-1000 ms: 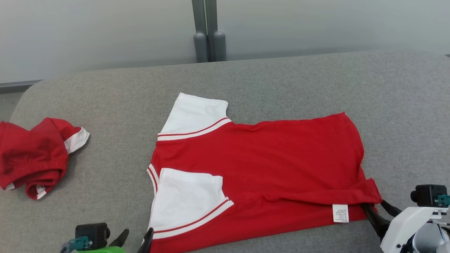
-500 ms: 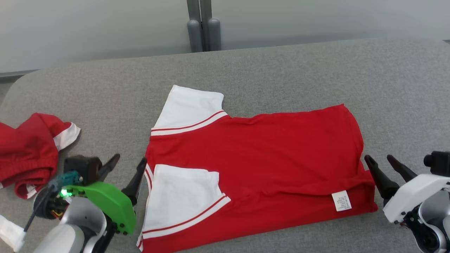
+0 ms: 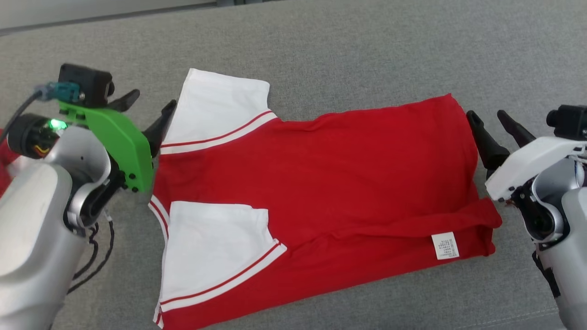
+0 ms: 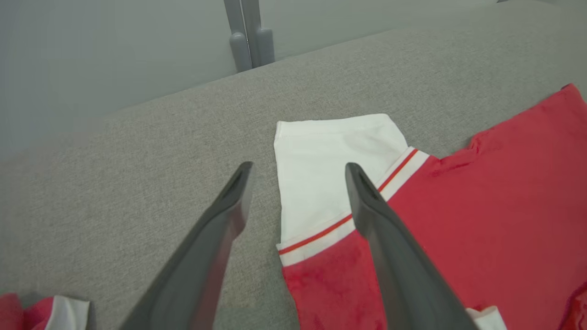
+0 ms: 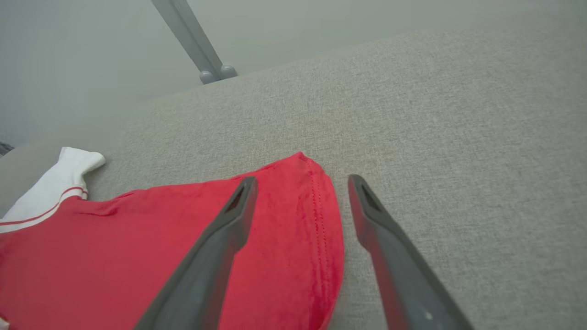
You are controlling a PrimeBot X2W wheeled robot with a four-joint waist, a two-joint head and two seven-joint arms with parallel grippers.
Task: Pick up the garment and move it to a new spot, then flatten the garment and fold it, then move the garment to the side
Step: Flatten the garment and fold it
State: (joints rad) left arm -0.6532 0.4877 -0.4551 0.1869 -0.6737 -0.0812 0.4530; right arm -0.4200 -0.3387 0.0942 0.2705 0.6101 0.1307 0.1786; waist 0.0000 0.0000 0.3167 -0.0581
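Observation:
The garment (image 3: pixel 330 192) is a red T-shirt with white sleeves, lying partly folded on the grey cushion, collar end to the left and hem to the right, with a white label near the front right corner. My left gripper (image 3: pixel 149 106) is open beside the far white sleeve (image 4: pixel 330 178), its fingers straddling that sleeve's edge in the left wrist view. My right gripper (image 3: pixel 490 120) is open at the far right hem corner (image 5: pixel 307 211), one finger over the red cloth, the other over bare cushion. Nothing is held.
The grey cushion (image 3: pixel 367 46) stretches bare beyond the shirt and to the right. A second red and white garment (image 4: pixel 41 311) lies bunched at the left, behind my left arm. Grey posts (image 4: pixel 247 32) stand past the cushion's far edge.
Both arms have reached forward from the near edge to the shirt's far corners, left to the sleeve, right to the hem. The head camera has tilted down. Both grippers stay open.

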